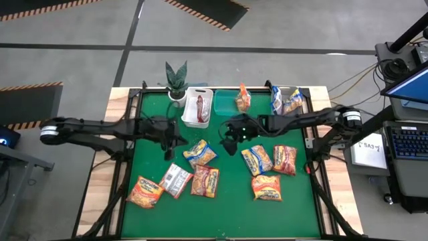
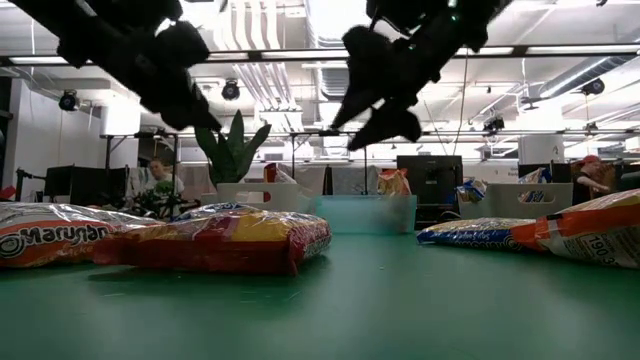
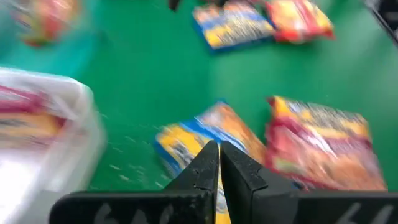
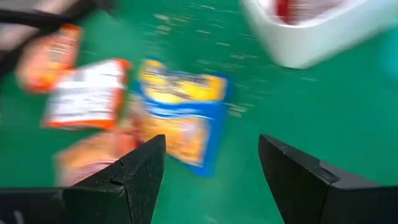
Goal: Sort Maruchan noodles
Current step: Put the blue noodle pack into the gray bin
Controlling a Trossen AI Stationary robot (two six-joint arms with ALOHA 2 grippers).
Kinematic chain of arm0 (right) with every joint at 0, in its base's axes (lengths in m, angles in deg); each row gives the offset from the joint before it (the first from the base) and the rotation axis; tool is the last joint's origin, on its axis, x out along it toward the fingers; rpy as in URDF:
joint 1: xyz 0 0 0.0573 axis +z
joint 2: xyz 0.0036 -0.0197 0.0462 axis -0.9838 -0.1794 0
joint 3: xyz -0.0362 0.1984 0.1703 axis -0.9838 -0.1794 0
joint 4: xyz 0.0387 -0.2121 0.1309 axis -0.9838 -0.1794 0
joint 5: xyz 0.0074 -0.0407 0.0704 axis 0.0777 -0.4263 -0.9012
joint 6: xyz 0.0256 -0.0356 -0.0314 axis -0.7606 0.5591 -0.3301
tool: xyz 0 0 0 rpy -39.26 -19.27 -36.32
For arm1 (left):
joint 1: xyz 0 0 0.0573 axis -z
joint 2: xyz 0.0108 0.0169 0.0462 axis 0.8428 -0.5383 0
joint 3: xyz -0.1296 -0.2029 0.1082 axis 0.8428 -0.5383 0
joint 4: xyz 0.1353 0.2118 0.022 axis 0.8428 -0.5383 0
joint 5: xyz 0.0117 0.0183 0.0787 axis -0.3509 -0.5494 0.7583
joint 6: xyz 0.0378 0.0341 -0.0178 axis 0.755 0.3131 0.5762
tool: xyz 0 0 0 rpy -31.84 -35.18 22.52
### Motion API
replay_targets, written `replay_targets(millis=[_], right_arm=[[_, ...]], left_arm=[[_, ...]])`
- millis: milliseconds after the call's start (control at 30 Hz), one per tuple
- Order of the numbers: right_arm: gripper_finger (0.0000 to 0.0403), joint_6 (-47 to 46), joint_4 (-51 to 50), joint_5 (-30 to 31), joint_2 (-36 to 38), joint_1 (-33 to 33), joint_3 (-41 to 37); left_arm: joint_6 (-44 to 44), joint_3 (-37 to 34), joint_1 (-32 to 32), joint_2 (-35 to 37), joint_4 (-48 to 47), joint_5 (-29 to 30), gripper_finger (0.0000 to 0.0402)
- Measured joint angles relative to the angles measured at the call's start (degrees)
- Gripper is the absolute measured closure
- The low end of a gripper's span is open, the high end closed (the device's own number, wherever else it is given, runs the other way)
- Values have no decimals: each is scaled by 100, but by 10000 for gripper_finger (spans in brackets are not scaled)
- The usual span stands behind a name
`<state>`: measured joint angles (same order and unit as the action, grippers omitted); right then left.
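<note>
Both grippers hover over the mat near the white bin (image 1: 198, 109): right gripper (image 1: 229, 139) with fingers apart and empty, left gripper (image 1: 175, 140) with fingers together, holding nothing. Between them, just below the bin, lies a blue packet (image 1: 200, 153). The step looks like reaching; next the right gripper must descend squarely over that packet.

robotics lab/workshop: hazard-striped floor (image 1: 207, 10), laptop (image 1: 409, 137) beside rig, ceiling ducts (image 2: 270, 20), monitors (image 2: 430, 180).
</note>
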<state>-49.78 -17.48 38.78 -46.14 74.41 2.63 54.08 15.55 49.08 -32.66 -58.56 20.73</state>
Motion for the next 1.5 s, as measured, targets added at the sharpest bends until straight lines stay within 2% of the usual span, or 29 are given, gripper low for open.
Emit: replay_targets(millis=[100, 267, 433, 667, 933, 1200, 1500], right_arm=[[158, -162, 809, -270, -49, 3, -331], [158, -338, 1095, -277, -220, -2, -485], [158, -509, 1649, -293, -702, 0, -485], [156, -602, 1715, -339, -1387, -37, -150], [117, -722, 1664, -1018, -1988, -146, 398], [72, -661, 1650, -1405, -2472, -239, 793], [67, -429, 1837, -1815, -2889, -269, 996]], left_arm=[[23, 0, 107, -312, -82, -101, 402], [-52, 0, 242, -909, -82, -101, 402], [-190, 0, 362, -1470, 24, -101, 402], [-265, 0, 459, -2064, 66, -103, 402], [-349, 2, 459, -2449, 207, -103, 402], [-388, 2, 459, -2637, 357, -105, 402], [-388, -7, 457, -2669, 465, -101, 401]])
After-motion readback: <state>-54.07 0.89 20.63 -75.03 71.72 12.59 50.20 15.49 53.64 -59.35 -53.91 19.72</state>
